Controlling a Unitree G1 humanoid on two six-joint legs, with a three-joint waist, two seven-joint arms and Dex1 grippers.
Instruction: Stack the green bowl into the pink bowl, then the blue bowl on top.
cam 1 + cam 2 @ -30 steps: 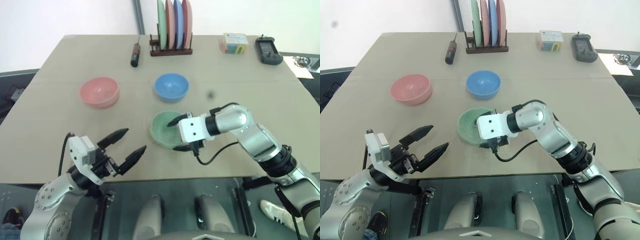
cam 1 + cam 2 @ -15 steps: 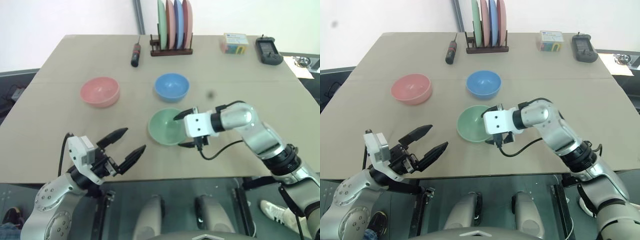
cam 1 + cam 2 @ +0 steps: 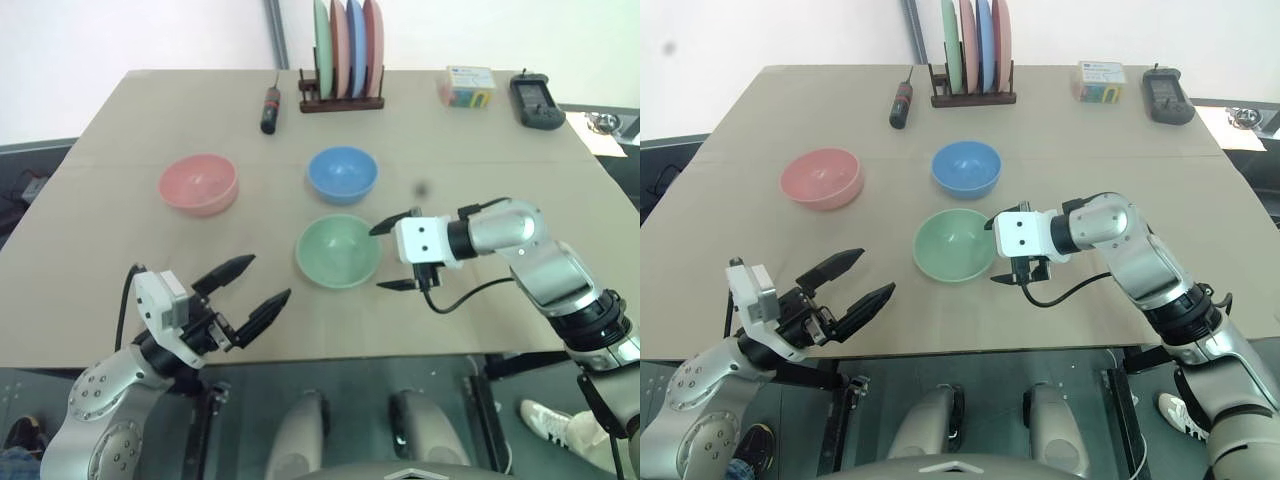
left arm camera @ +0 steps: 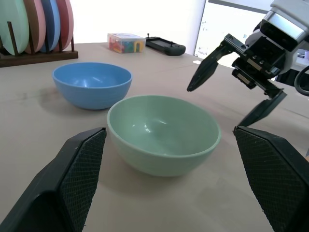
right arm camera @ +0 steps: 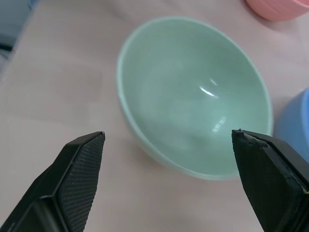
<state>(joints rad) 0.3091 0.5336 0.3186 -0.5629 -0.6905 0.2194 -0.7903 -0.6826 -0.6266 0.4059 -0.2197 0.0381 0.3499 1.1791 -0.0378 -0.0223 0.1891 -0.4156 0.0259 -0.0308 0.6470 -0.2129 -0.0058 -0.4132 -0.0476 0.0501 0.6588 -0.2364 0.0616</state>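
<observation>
right end effector [image 3: 392, 256] spread, empty | left end effector [image 3: 249, 293] spread | bowls: 3 | racked plates: 4

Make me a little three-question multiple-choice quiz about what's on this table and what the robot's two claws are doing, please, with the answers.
1. Where does the green bowl sit?
A. inside the pink bowl
B. on the table, nearer the robot than the blue bowl
C. in the plate rack

2. How many plates stand in the rack?
A. two
B. four
C. six

3. What is the right gripper doing?
A. open, beside the green bowl, holding nothing
B. shut on the blue bowl
C. lifting the screwdriver

Answers:
1 B, it rests bare on the table in front of the blue bowl, apart from the pink bowl.
2 B, green, pink, blue, pink.
3 A, its fingers stand apart at the bowl's rim.
</observation>
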